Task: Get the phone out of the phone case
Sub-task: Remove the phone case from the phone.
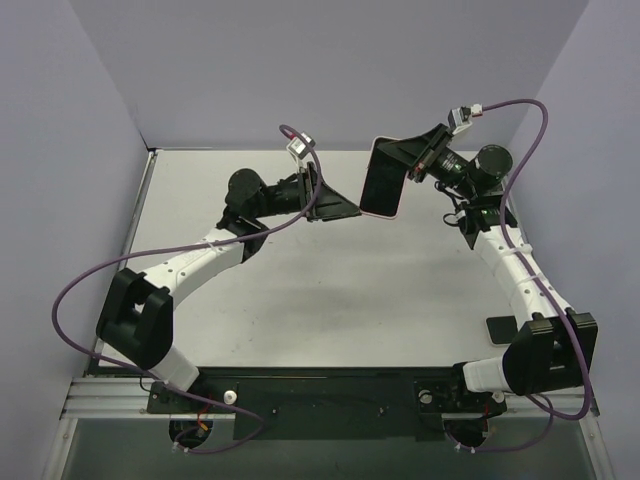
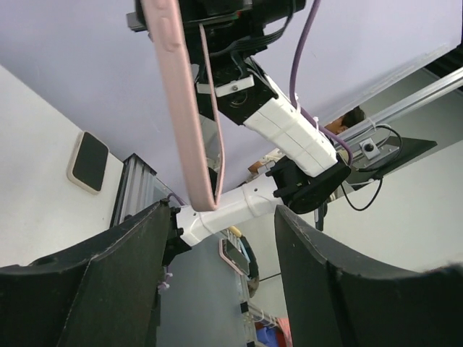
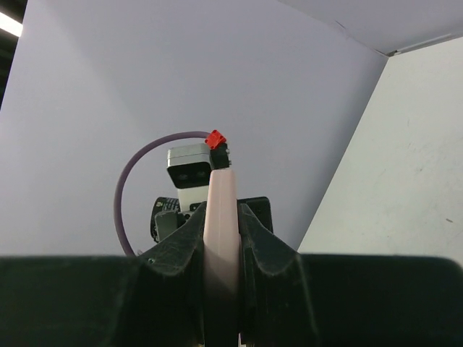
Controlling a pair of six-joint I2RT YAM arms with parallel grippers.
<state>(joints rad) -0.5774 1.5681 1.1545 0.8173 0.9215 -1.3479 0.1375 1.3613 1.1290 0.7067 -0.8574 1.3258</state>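
The right jaws pinch the case [image 2: 181,108] edge-on, well above the surface [image 1: 330,290], bracing it. The left jaws stand spread by its free end, untouching, probably to pry there.

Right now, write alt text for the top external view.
The right arm's fingers clamp a pink phone case, dark face showing, aloft over the far side of the white table. The left arm's fingers stand open beside it, holding nothing. A dark slab lies by the right arm's base.
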